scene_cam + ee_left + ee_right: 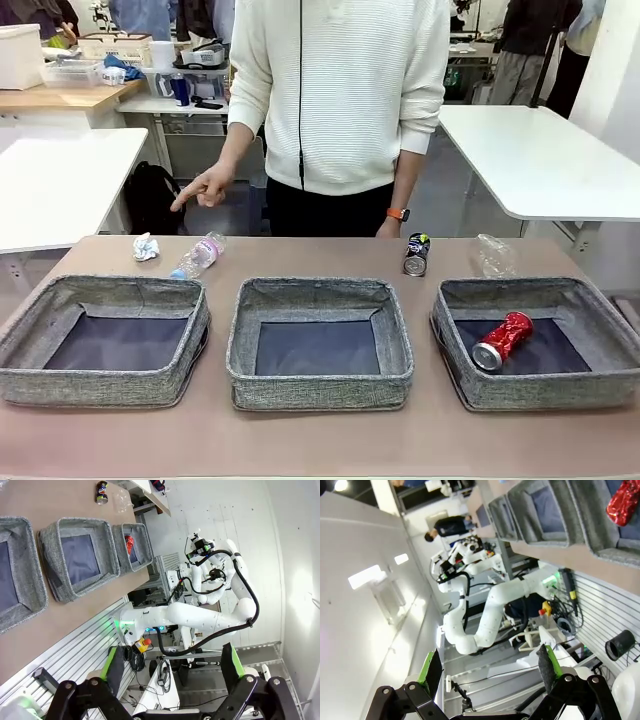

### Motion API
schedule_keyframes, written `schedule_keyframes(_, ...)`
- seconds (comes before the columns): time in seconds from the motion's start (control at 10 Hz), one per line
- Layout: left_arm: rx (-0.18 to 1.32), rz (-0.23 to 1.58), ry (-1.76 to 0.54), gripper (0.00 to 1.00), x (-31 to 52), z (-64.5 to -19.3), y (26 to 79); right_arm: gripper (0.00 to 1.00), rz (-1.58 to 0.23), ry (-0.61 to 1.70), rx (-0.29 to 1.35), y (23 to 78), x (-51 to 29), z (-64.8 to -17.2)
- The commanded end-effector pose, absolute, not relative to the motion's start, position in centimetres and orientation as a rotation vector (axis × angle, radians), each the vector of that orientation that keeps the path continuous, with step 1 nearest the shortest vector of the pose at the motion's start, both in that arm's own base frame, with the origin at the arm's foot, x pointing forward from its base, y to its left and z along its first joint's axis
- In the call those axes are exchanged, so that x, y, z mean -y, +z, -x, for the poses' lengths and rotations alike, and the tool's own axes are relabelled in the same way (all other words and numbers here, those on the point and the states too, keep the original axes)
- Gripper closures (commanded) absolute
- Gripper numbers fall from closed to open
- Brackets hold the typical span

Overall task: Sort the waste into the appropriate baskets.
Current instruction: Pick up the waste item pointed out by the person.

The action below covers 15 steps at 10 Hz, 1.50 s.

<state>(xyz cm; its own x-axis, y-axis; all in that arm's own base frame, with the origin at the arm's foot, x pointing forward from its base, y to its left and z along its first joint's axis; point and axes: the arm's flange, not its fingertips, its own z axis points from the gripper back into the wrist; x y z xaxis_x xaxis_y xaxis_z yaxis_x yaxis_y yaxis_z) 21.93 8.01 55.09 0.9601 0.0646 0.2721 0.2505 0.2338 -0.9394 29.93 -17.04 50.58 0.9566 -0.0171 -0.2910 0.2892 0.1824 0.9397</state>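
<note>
Front view is showing three grey baskets sitting in a row on the brown table (320, 445): the left basket (95, 385), the middle basket (320, 388) and the right basket (540, 392). The dented red can (502, 340) is lying on its side on the dark bottom of the right basket.

The other waste is lying on the table beyond the baskets' far walls. The white paper wad (146, 246) and the blue-capped bottle (200, 256), tipped on its side, are resting behind the left basket. The dark can (416, 254) is sitting behind the gap between the middle and right baskets, and the clear plastic cup (495, 256) is lying behind the right basket.

A person is standing at the far edge, one hand (205, 188) pointing down above the wad and bottle, the other hand (388, 228) hanging just beside the dark can.

Left wrist view is showing the left gripper (170, 652) spreading its jaws wide on nothing, off the table's near edge. Right wrist view is showing the right gripper (487, 657) gaping just as wide, also gripping nothing.
</note>
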Motion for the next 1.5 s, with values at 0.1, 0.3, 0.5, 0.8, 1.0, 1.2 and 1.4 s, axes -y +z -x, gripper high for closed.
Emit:
schedule_keyframes(0.1, 0.291, 1.349, -0.152, 0.00, -8.0, -21.9, 55.2, 0.00, -1.384, -0.207, -0.230, 50.7, 16.9, -29.9)
schedule_keyframes(0.3, 0.291, 1.349, -0.152, 0.00, -8.0, -21.9, 55.2, 0.00, -1.384, -0.207, -0.230, 50.7, 16.9, -29.9)
schedule_keyframes(0.5, 0.291, 1.349, -0.152, 0.00, -8.0, -21.9, 55.2, 0.00, -1.384, -0.207, -0.230, 50.7, 16.9, -29.9)
schedule_keyframes(0.8, 0.376, 1.049, 0.007, 0.00, -7.1, -23.7, 56.0, 0.00, -1.384, -0.207, -0.230, 50.7, 16.9, -29.9)
schedule_keyframes(1.0, 0.456, 0.709, 0.075, 0.00, -5.2, -28.7, 57.4, 0.00, -1.384, -0.207, -0.230, 50.7, 16.9, -29.9)
schedule_keyframes(1.2, 0.432, 0.215, 0.109, 0.00, -3.7, -35.1, 57.4, 0.00, -1.384, -0.207, -0.230, 50.7, 16.9, -29.9)
schedule_keyframes(1.4, 0.325, 0.167, 0.073, 0.00, -2.2, -38.7, 58.0, 0.00, -1.384, -0.207, -0.230, 50.7, 16.9, -29.9)
